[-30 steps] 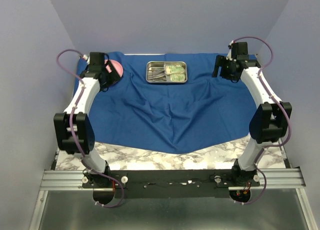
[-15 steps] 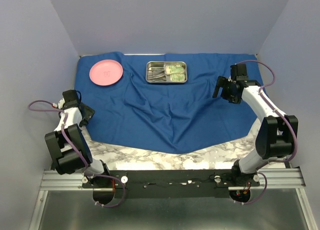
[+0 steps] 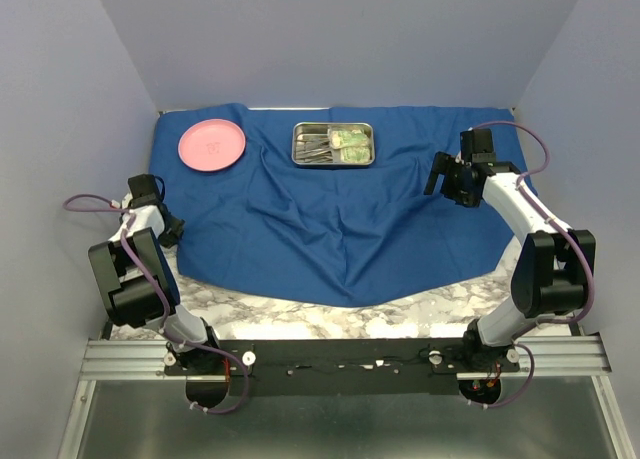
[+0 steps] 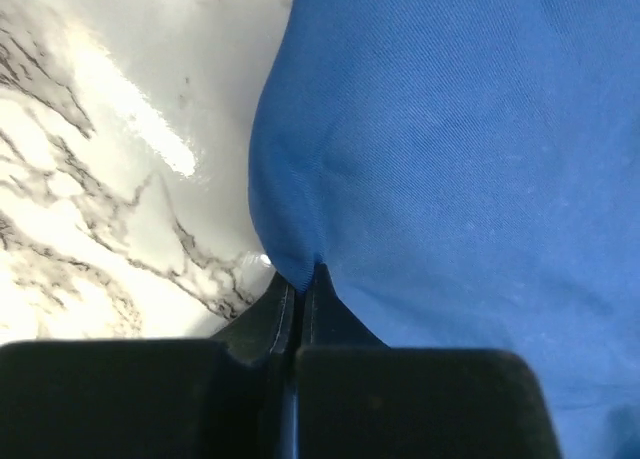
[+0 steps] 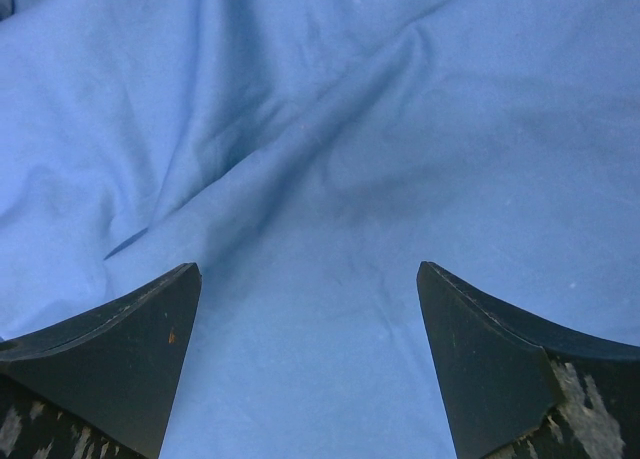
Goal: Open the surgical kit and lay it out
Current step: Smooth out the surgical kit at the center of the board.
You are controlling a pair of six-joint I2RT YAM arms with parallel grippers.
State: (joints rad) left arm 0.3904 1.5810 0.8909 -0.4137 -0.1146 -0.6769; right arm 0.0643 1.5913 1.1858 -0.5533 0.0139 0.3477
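Top view: blue cloth wrap (image 3: 330,229) lies spread open over the marble table (image 3: 300,317). It is wrinkled through the middle, and its near edge sags to a point at 6 o'clock, with bare marble showing in front of it. Steel tray (image 3: 333,126) sits on the cloth at 12 o'clock, near the far edge. Inside the tray, thin silver forceps (image 3: 316,152) lie in the 9 o'clock half and two yellow-green packets (image 3: 349,139) in the 3 o'clock half, one behind the other. The instruments are too small to tell in finer detail. Pink plate (image 3: 212,144) rests on the cloth at about 10 o'clock, well apart from the tray. Left gripper (image 4: 300,276) is at the cloth's 9 o'clock edge, jaws closed right together, with a small fold of the cloth's edge nipped between the tips. The wrist view shows marble on one side of the pinch and cloth on the other. Right gripper (image 5: 308,271) is over the cloth at 3 o'clock, jaws spread wide with nothing between them and plain creased cloth underneath. Its tips are clear of the fabric. Tray and plate are both well apart from both grippers.
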